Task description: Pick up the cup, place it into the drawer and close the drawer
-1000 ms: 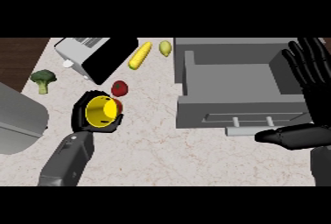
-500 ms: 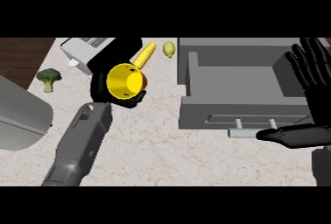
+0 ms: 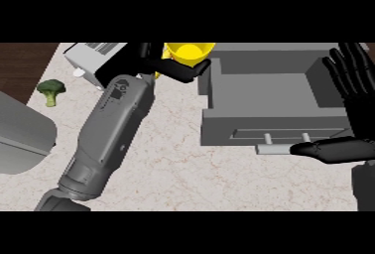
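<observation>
Cup (image 3: 189, 51) gripped in left hand (image 3: 170, 66), just beside drawer (image 3: 271, 106)

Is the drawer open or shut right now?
Open. The drawer is pulled out, its grey inside bare; the yellow cup sits outside it in the left hand.

This is a kitchen. The pale marble-patterned surface (image 3: 190, 168) carries a toaster (image 3: 92, 59), a piece of broccoli (image 3: 50, 90) and an open grey drawer (image 3: 271, 106) with a handle in front.
</observation>
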`<action>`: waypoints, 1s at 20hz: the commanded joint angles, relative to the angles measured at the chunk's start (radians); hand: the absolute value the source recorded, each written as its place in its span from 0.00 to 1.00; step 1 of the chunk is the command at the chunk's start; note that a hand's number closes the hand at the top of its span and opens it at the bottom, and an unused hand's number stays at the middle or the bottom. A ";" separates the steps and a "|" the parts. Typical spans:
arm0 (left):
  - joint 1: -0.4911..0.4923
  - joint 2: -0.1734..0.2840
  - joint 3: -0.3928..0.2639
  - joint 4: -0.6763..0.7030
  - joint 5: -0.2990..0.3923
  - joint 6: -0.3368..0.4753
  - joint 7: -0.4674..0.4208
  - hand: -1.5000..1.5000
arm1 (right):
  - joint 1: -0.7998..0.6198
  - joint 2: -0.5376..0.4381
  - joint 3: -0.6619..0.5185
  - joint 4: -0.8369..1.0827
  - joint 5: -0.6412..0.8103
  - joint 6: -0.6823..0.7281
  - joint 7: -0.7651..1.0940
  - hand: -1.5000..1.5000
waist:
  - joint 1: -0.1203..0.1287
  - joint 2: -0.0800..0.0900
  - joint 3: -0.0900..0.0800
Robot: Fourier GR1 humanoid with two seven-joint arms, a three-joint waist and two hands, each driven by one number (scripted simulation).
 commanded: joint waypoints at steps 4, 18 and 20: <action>-0.223 -0.004 -0.112 0.148 0.056 0.205 0.174 1.00 | 0.012 0.001 0.011 -0.024 -0.013 0.023 -0.014 0.00 | -0.042 0.010 0.000; -0.369 -0.004 -0.318 0.479 0.158 0.181 0.312 1.00 | -0.063 -0.004 0.023 0.006 -0.031 0.047 -0.029 0.00 | -0.135 0.031 0.002; -0.347 -0.004 -0.353 0.508 0.144 0.175 0.295 1.00 | -0.088 0.007 0.037 0.026 -0.030 0.045 -0.028 0.00 | -0.156 0.045 0.002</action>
